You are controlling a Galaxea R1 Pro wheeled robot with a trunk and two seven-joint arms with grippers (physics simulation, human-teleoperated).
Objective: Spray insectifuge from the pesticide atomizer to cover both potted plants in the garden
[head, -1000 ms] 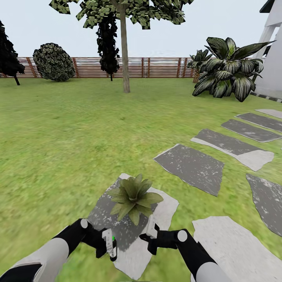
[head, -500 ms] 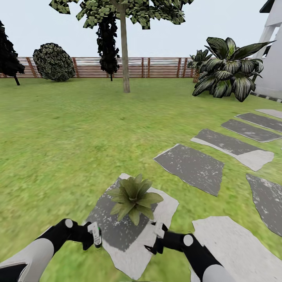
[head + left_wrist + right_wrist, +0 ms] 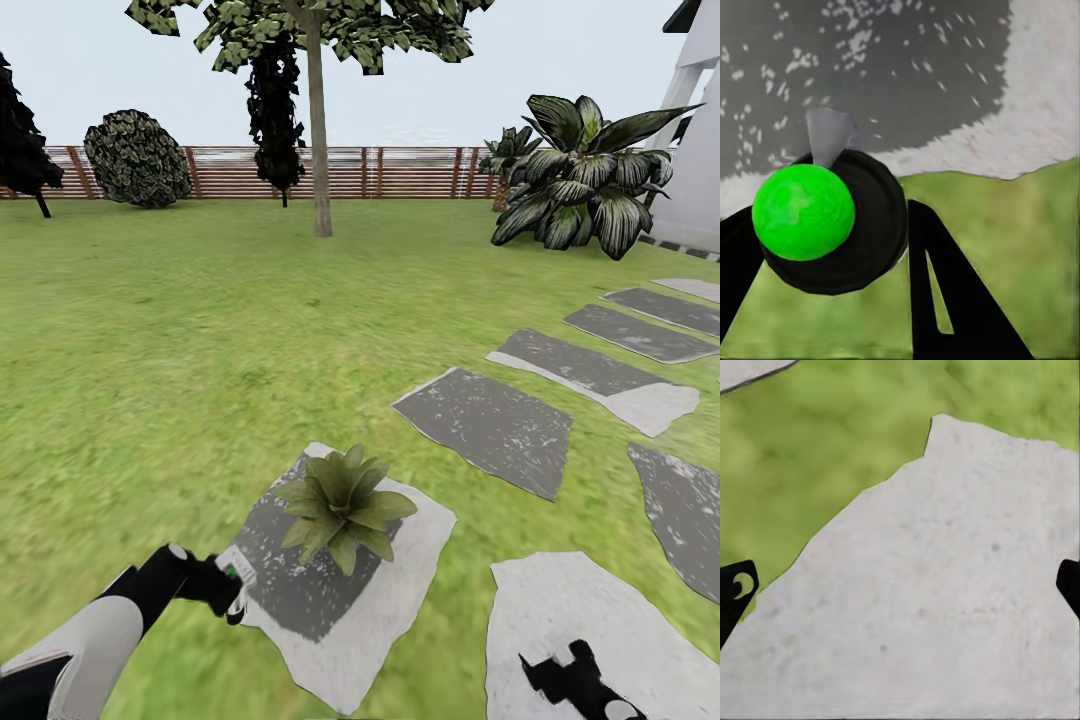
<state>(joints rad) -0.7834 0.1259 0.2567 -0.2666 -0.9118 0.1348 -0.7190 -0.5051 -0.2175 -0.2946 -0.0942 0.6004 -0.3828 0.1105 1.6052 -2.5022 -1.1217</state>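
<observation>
Green potted plant (image 3: 340,505) on stone; left gripper (image 3: 232,590) clamps atomizer (image 3: 832,221); right gripper (image 3: 900,585) wide.

Stepping stone (image 3: 330,610): rough matt grey rock, flecked white, pale at the edges. Lawn (image 3: 150,380): mottled matt grass. Fence (image 3: 400,172): brown wooden slats. Potted plant (image 3: 342,505): smooth matt leaves. Left gripper (image 3: 832,225): black, faintly glossy plastic.

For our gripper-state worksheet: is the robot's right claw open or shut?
Open. In the right wrist view the right claw's fingertips sit at opposite edges, with bare stepping stone between them, nothing gripped.
</observation>
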